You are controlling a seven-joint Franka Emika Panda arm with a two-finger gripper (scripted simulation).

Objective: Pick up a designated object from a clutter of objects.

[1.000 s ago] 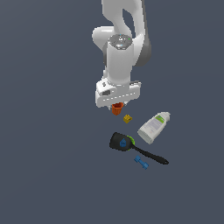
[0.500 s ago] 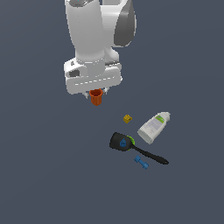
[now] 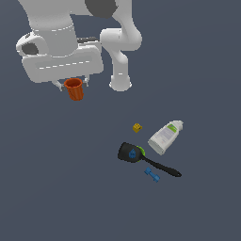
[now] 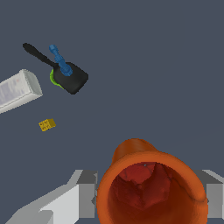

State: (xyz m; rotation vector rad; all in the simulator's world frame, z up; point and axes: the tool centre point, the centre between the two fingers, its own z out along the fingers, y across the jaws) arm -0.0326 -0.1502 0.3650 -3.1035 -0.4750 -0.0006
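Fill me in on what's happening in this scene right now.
The single white robot arm holds the small orange-red ribbed cup in its tool, raised clear of the dark floor. The wrist view shows a finger on either side of the cup, clamped against it. The rest of the clutter lies apart on the floor: a white bottle with a green label on its side, a tiny yellow cube, a black long-handled spatula and a small blue piece beside the handle.

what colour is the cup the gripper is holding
Orange-red, with a darker red inside; the cup shows best in the wrist view, held by the gripper.
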